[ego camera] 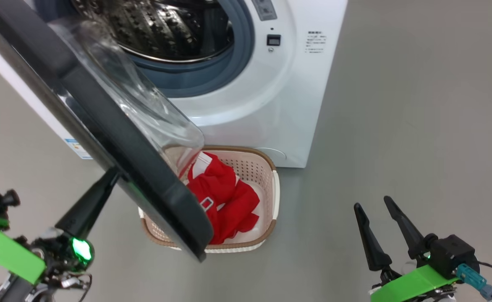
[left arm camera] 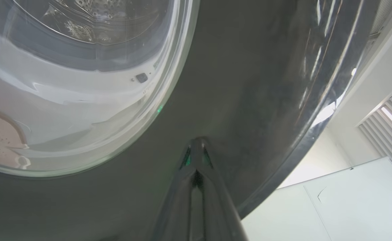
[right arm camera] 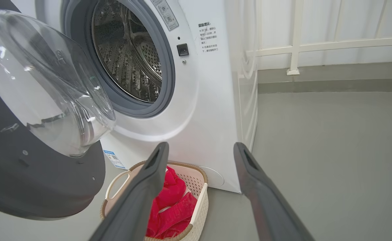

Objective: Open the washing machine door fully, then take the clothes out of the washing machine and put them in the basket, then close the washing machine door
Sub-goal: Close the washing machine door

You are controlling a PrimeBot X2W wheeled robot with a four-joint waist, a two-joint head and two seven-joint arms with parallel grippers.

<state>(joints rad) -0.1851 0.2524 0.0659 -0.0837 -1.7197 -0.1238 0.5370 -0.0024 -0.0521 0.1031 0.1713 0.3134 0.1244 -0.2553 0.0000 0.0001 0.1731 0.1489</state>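
Note:
The washing machine [ego camera: 271, 96] [right arm camera: 202, 110] stands with its steel drum [ego camera: 170, 29] [right arm camera: 129, 57] showing no laundry inside. Its door [ego camera: 103, 126] [right arm camera: 32, 160] [left arm camera: 242, 100] swings partway out, black rim toward me, glass bowl [ego camera: 145, 100] [right arm camera: 45, 90] facing the drum. My left gripper [ego camera: 113, 173] [left arm camera: 198, 142] is shut, its tips pressed on the door's outer black face. The red and white clothes [ego camera: 223, 197] [right arm camera: 171, 204] lie in the cream basket [ego camera: 267, 167] [right arm camera: 201, 201] on the floor before the machine. My right gripper [ego camera: 372, 203] [right arm camera: 199, 147] stands open at the lower right, holding nothing.
Grey floor [ego camera: 397, 126] spreads to the right of the machine. A white railing and wall [right arm camera: 316, 43] run behind it. The door overhangs the basket's left half. White panels and a vent [left arm camera: 366, 150] show past the door's edge in the left wrist view.

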